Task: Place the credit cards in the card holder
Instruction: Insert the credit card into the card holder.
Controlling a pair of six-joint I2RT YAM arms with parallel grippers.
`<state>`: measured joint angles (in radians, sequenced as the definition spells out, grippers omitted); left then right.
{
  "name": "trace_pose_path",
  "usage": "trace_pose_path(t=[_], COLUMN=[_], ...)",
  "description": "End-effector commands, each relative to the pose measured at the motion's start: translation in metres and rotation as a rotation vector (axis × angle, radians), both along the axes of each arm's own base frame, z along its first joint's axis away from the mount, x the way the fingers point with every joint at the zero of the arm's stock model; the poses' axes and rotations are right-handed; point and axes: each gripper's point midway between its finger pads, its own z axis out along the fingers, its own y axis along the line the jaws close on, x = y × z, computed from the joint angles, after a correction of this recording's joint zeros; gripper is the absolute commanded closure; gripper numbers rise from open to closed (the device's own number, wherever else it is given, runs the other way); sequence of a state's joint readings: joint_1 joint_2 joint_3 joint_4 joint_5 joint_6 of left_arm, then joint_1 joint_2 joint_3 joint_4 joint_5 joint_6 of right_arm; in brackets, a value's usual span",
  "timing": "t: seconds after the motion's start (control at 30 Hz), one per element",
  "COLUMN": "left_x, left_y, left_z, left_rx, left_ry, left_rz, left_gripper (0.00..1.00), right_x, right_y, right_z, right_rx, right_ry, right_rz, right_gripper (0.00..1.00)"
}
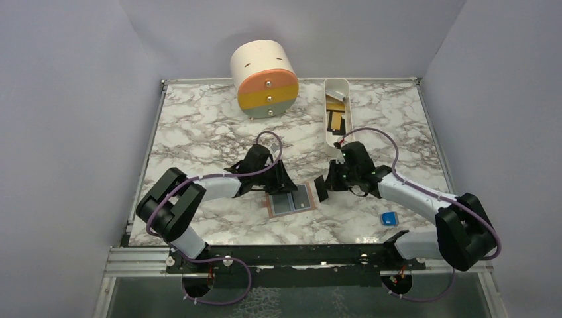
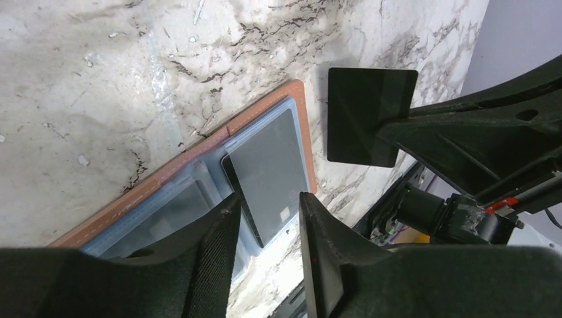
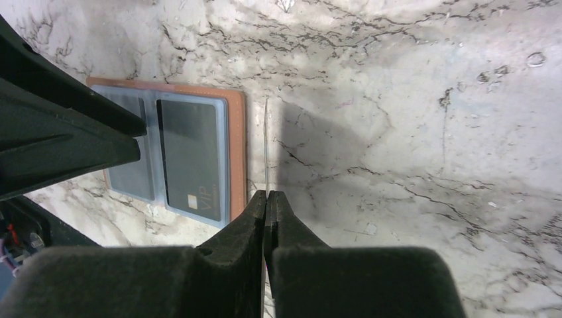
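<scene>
Tan leather card holder (image 1: pixel 289 201), one in number, lies open and flat on the marble table (image 1: pixel 199 126), at the near middle. Two grippers attend it. Over the holder, the left gripper (image 1: pixel 281 183) has its fingers a narrow gap apart, gripping nothing. Just right of the holder and apart from it, the right gripper (image 1: pixel 329 185) is clamped on one black card (image 1: pixel 321 189). At the far right, one white tray (image 1: pixel 328 142) holds tan cards (image 1: pixel 337 119), whose number cannot be told. One blue block (image 1: pixel 388 218) lies near right, and one round drawer unit (image 1: pixel 264 78) stands far. The left wrist view shows the broad face of the black card (image 2: pixel 368 116). The right wrist view shows that black card (image 3: pixel 266 142) only as a thin edge, yet reads "VIP" on a second black card (image 3: pixel 189 159) in the holder's right pocket.
</scene>
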<state>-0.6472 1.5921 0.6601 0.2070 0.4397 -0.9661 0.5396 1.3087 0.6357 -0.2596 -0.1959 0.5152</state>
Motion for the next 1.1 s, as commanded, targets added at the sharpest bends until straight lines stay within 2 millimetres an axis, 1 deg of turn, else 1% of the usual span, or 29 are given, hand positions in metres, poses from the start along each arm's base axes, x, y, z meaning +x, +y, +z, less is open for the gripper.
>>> trace_pose_path(t=[0.0,0.1,0.2,0.27,0.5,0.63,0.8,0.97,1.07], left_x=[0.009,0.008,0.008,0.008,0.010,0.011,0.015,0.020,0.019], left_y=[0.004,0.004,0.003,0.002,-0.002,-0.006,-0.013,-0.016,-0.018], left_z=[0.007,0.003,0.001,0.000,-0.003,-0.004,0.001,0.008,0.011], left_rx=[0.034,0.031,0.025,0.018,0.006,-0.009,-0.035,-0.048,-0.067], left_ry=[-0.051,-0.046,-0.045,-0.043,-0.034,-0.038,-0.039,-0.071,-0.073], left_rz=[0.010,0.011,0.013,0.014,0.004,-0.006,-0.010,-0.021,-0.030], left_gripper=[0.57,0.53,0.53,0.53,0.53,0.53,0.53,0.54,0.54], right_x=[0.005,0.006,0.006,0.006,0.002,0.000,-0.004,-0.008,-0.007], right_y=[-0.002,0.004,0.013,0.017,0.023,0.023,0.028,0.026,0.026], right_z=[0.019,0.024,0.030,0.030,0.012,0.006,-0.001,-0.013,-0.015], right_rx=[-0.021,0.013,0.067,0.090,0.107,0.109,0.133,0.123,0.120], right_ry=[-0.038,-0.039,-0.052,-0.048,0.012,0.024,0.052,0.072,0.069], right_rz=[0.010,0.016,0.035,0.040,0.048,0.049,0.065,0.065,0.061], right_gripper=[0.99,0.99,0.99,0.99,0.99,0.99,0.99,0.99,0.99])
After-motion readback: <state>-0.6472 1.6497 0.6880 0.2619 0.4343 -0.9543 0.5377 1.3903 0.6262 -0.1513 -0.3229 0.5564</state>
